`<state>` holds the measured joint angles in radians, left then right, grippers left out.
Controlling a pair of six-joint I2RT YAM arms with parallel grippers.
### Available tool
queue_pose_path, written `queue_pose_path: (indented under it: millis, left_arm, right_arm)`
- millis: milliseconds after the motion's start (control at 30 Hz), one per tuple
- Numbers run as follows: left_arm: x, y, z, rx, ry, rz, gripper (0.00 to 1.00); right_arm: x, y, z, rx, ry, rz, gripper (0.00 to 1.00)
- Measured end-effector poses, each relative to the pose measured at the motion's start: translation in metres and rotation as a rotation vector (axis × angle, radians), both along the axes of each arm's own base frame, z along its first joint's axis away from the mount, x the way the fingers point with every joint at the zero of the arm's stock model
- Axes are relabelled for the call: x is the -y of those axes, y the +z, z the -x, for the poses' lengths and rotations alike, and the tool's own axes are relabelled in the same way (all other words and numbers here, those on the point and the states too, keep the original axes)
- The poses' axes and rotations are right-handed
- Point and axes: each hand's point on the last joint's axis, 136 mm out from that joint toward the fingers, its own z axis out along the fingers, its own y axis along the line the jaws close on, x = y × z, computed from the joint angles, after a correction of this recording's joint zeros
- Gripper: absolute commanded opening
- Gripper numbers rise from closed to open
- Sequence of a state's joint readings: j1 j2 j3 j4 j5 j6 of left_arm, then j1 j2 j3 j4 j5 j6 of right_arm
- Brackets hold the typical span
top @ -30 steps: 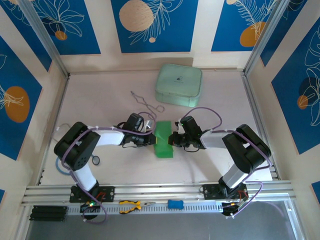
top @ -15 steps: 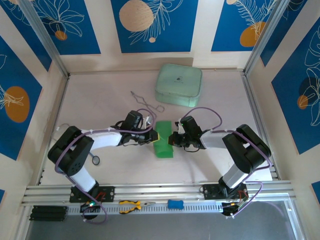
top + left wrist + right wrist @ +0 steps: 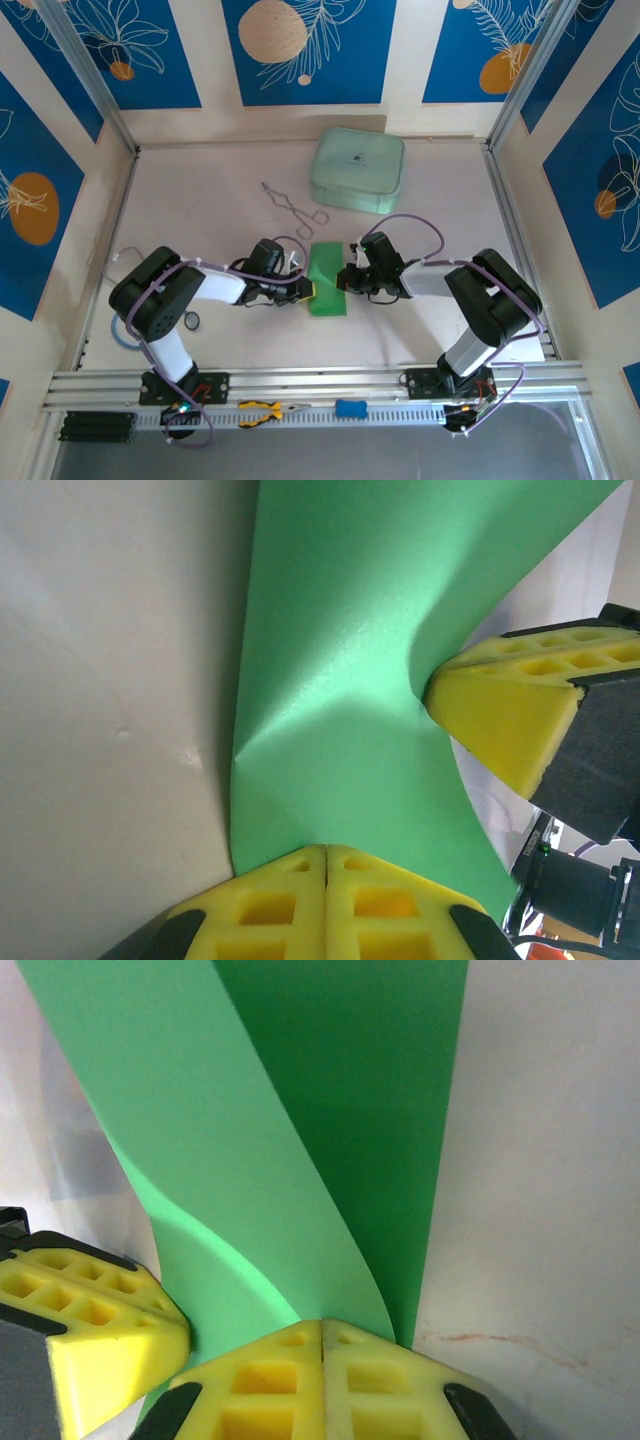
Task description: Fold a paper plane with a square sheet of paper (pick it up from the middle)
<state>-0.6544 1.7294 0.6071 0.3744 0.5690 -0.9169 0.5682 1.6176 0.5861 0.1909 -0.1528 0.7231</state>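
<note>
Lying folded, green paper, long axis running near-to-far

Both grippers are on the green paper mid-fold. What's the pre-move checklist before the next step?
1. Left gripper shut on the bright green paper sheet: ok.
2. Right gripper shut on the sheet's opposite side: ok.
3. Sheet lying flat: not ok, it bows up between the grippers.
4. Folded layers' edges aligned: cannot tell from these views.
5. Pale mint-green rounded case apart from the sheet: ok.
6. Thin metal wire tool apart from the sheet: ok.
</note>
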Motion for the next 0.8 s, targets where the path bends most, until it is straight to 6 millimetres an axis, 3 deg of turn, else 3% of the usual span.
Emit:
queue_pose_path:
  millis: [233,533,667,800]
  left_arm:
    - [-0.004,0.004,0.0,0.017,0.004,-0.029,0.0]
    - [0.008,0.035,-0.002,0.053,0.009,0.044,0.0]
    - [0.016,0.031,0.003,0.042,-0.004,0.053,0.0]
    - [0.013,0.008,0.009,0.005,-0.002,0.03,0.0]
  right_arm:
    - [0.0,0.0,0.0,0.0,0.0,0.0,0.0]
    - [0.001,0.0,0.0,0.003,-0.004,0.006,0.0]
    - [0.001,0.0,0.0,0.003,-0.004,0.006,0.0]
    - [0.001,0.0,0.0,0.003,-0.004,0.006,0.0]
